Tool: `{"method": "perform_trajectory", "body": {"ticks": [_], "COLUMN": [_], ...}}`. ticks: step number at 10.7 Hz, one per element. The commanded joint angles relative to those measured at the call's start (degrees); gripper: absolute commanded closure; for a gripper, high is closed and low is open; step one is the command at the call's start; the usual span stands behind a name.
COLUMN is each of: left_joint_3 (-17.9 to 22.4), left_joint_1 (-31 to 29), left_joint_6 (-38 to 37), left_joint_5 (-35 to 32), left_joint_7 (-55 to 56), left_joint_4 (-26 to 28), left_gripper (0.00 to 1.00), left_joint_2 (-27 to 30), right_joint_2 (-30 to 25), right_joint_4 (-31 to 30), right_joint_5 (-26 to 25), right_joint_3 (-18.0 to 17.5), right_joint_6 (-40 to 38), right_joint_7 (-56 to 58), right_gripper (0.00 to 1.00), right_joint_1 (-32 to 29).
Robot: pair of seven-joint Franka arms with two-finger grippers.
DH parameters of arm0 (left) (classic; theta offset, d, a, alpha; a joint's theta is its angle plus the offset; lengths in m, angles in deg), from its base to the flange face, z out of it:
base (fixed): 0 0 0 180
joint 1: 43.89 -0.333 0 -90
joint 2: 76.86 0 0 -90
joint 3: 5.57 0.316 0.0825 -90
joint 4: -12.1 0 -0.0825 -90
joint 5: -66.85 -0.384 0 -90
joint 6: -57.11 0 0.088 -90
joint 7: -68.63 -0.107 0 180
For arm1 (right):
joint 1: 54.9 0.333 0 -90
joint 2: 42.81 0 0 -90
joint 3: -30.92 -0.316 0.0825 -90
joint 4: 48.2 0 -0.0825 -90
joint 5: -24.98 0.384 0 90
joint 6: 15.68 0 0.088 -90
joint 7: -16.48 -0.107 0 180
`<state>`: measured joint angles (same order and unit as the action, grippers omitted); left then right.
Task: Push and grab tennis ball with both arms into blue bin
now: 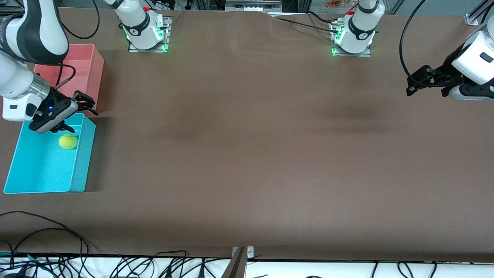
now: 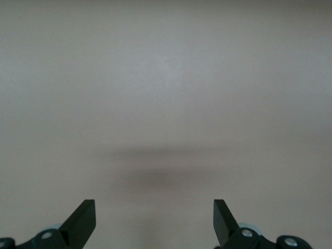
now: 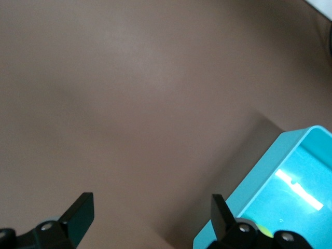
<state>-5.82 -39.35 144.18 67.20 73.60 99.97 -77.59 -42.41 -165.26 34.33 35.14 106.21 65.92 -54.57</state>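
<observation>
Resting inside the rectangular bright cyan-blue plastic bin [image 1: 23, 170], the small fuzzy yellow-green tennis ball [image 1: 68, 141] sits on the tub's floor in the half farther from the front camera. That bin stands at the right arm's end of the brown table [image 1: 247, 146], and a matching pink-red plastic tub [image 1: 90, 63] stands just beside it, farther from the front camera.

The right arm's black two-finger gripper [image 1: 79, 114] hangs high up near the blue bin's farther edge, off to the side of the ball. Its fingers [image 3: 80, 215] are spread wide with nothing between them; in the right wrist view, bare tabletop and a corner of the cyan tub [image 3: 270, 187] show between and beside them.

The left arm's black gripper [image 1: 416, 82] is well apart from all this, over the bare table at the left arm's end, where that arm waits. Its fingers [image 2: 83, 220] also stand fully apart and hold nothing, with only plain table surface beneath them in the left wrist view.
</observation>
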Motion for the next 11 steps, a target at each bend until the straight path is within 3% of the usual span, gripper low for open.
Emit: {"method": "perform_trajectory", "body": {"ticks": [1,3,8,11], "left_joint_3": [-0.2,-0.2,-0.2,-0.2], "left_joint_1": [-0.4,-0.3,-0.4,-0.4], "left_joint_6": [-1.3,-1.3,-1.3,-1.3], "left_joint_5": [0.7,0.7,0.7,0.7], "left_joint_7": [0.2,0.2,0.2,0.2], "left_joint_4": [-1.7,-1.7,-1.7,-1.7], "left_gripper": [0.0,0.0,0.0,0.0], "left_joint_2": [-0.7,-0.7,-0.7,-0.7], "right_joint_2": [0.1,0.0,0.0,1.8], "right_joint_4": [4.2,6.4,16.0,25.1], "right_joint_5": [0.3,-0.3,-9.8,-10.5], "right_joint_3": [0.3,0.3,-0.7,-1.5], "right_joint_6": [-3.6,-6.0,-18.0,-29.3], "right_joint_7": [-7.7,-14.5,-34.3,-45.1], "right_gripper": [0.0,0.0,0.0,0.0], "right_joint_1": [1.1,2.6,4.2,4.4]}}
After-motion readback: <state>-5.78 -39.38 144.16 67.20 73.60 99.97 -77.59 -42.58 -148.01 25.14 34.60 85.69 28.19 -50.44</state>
